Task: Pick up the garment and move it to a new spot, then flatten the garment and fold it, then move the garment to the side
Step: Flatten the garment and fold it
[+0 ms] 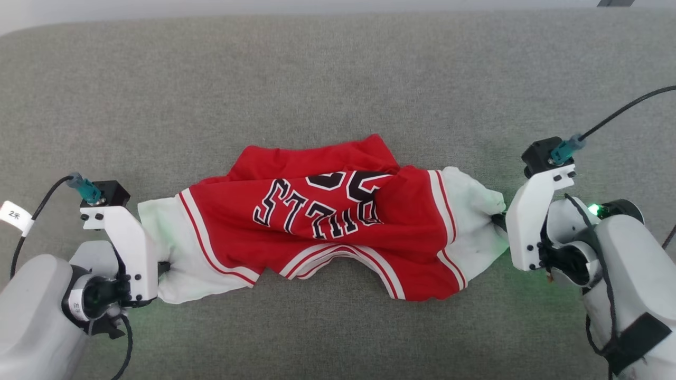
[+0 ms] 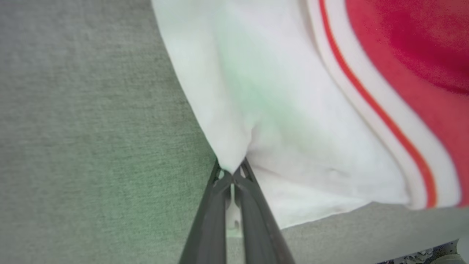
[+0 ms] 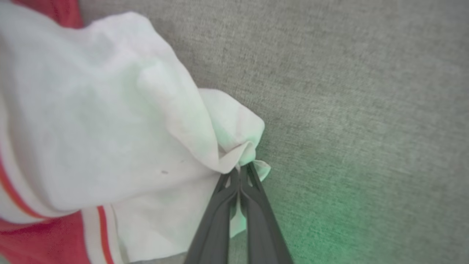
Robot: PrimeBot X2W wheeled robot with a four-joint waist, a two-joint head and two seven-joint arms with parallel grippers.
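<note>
The garment (image 1: 327,221), a red jersey with white sleeves, striped trim and black lettering, lies rumpled and stretched sideways across the grey surface. My left gripper (image 1: 162,266) is shut on the edge of its left white sleeve (image 2: 256,110); the left wrist view shows cloth pinched between the dark fingertips (image 2: 231,173). My right gripper (image 1: 499,221) is shut on the bunched end of the right white sleeve (image 3: 154,128), and the right wrist view shows fabric caught at the tips (image 3: 240,169). The upper red part is folded over and hides some lettering.
A grey fabric surface (image 1: 338,79) spreads all around the garment, with wide room behind and in front of it. Its pale far edge (image 1: 158,13) runs along the top. Cables (image 1: 623,108) trail from both wrists.
</note>
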